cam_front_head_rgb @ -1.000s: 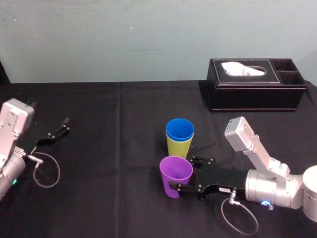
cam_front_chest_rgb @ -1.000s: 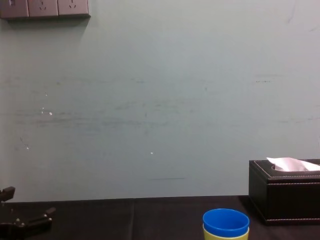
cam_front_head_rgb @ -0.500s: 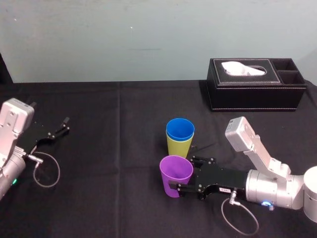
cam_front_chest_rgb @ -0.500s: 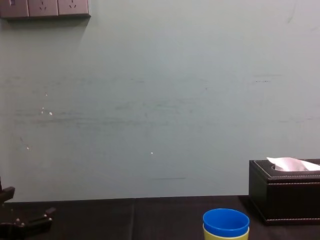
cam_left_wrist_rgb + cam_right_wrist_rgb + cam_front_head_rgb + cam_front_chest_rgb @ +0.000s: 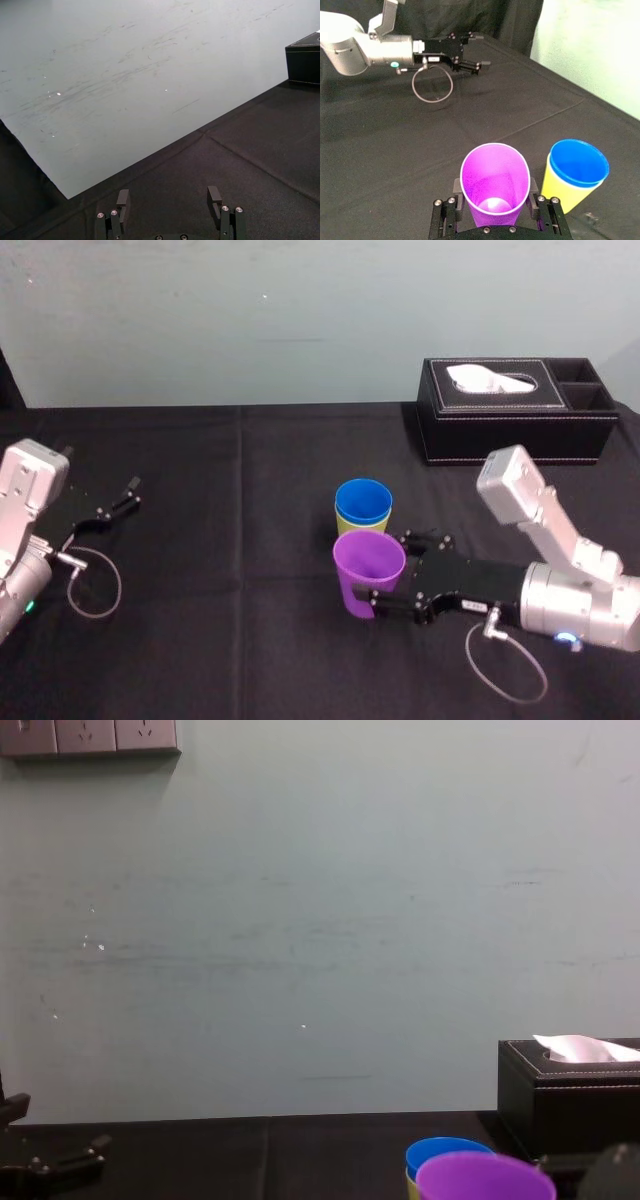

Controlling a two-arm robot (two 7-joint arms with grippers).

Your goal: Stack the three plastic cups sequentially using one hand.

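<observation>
While the left gripper (image 5: 168,194) idles with fingers (image 5: 122,201) spread, the right gripper (image 5: 495,196) pinches the purple cup (image 5: 364,578).

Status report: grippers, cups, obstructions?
Right gripper shut on purple cup. Blue cup nested in lime-green cup, just beside it. Left gripper open, parked left. Tissue box behind, not obstructing.

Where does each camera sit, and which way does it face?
Head: high, looking down at the table; left hand idle, right hand gripping the purple cup.
Chest: low, facing the wall across the table; left hand lower left.
Left wrist: on the left arm, looking past its open fingers to the wall.
Right wrist: on the right arm, looking past its fingers into the purple cup.
Shared: head and right wrist both show the blue cup.
</observation>
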